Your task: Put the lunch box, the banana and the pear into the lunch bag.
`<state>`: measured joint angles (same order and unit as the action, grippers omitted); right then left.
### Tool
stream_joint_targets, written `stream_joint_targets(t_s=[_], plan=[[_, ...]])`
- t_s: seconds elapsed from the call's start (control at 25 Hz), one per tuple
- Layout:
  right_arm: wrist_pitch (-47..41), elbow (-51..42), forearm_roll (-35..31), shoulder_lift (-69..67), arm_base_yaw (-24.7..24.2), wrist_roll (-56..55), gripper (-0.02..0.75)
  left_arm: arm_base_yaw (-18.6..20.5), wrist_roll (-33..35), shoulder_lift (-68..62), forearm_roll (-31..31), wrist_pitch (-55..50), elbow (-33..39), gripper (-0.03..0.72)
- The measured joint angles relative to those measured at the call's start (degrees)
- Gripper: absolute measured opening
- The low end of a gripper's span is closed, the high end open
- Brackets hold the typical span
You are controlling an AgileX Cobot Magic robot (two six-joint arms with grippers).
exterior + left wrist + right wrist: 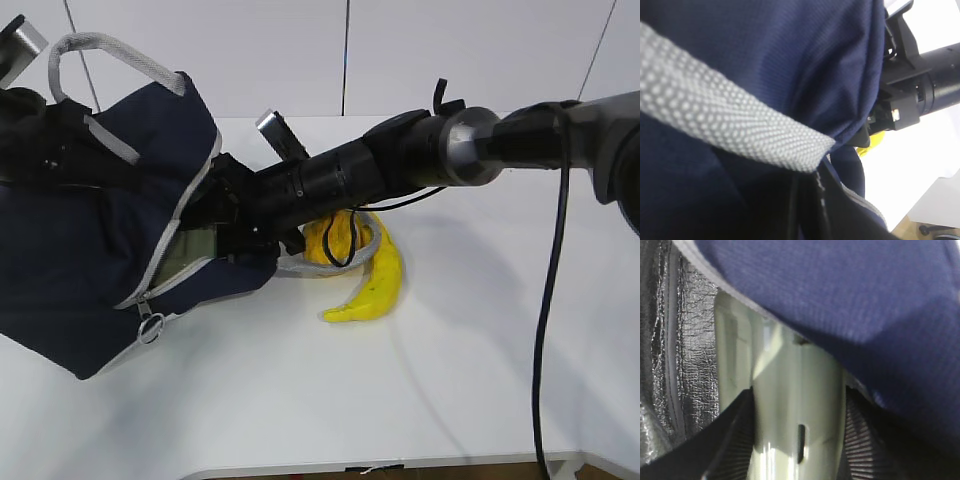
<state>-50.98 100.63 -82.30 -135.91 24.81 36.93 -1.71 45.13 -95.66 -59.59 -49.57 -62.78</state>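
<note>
The navy lunch bag (90, 250) is held tilted on the left with its mouth open toward the right. My left gripper (55, 150) grips its upper fabric by a grey handle (110, 50); in the left wrist view the dark jaws (810, 210) close on the bag (765, 60). My right gripper (215, 235) reaches across into the bag's mouth, shut on the sage-green lunch box (188, 255). In the right wrist view the ribbed pads (865, 440) clamp the lunch box (795, 390) beside the foil lining (685, 340). The banana (375, 285) and pear (335, 240) lie on the table under my right arm.
The bag's second grey handle (372, 250) loops on the table around the pear. The zipper's ring pull (150, 327) hangs at the bag's lower edge. A black cable (548, 300) hangs from my right arm. The white table's front edge (400, 465) is near.
</note>
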Motion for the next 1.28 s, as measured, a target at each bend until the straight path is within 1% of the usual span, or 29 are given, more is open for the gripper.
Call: stream_joint_targets(t_s=[0.16,0.44,0.6,0.72,1.0,1.08,1.28], plan=[[0.13,0.00,0.00,0.00,0.00,0.00,0.417,0.00,0.00,0.00,0.00,0.00,0.00,-0.008],[0.17,0.00,0.00,0.00,0.00,-0.37,0.421,0.00,0.00,0.00,0.99,0.00,0.00,-0.008],[0.07,0.00,0.18,0.00,0.00,-0.92,0.444,0.00,0.00,0.00,1.49,-0.49,-0.02,-0.008],[-1.79,0.23,-0.61,0.00,0.00,-1.15,0.461,0.00,0.00,0.00,1.81,-1.63,-0.02,-0.008],[-5.88,0.41,-0.74,0.00,-0.43,-0.35,0.463,0.00,0.00,0.00,1.95,-2.26,-0.02,-0.008],[-7.46,0.56,-0.74,0.00,-0.75,0.98,0.463,0.00,0.00,0.00,1.34,-2.65,-0.02,-0.008],[-9.48,0.56,0.09,0.12,-0.95,2.77,0.463,0.00,0.00,0.00,-2.85,-5.06,-0.02,-0.008]])
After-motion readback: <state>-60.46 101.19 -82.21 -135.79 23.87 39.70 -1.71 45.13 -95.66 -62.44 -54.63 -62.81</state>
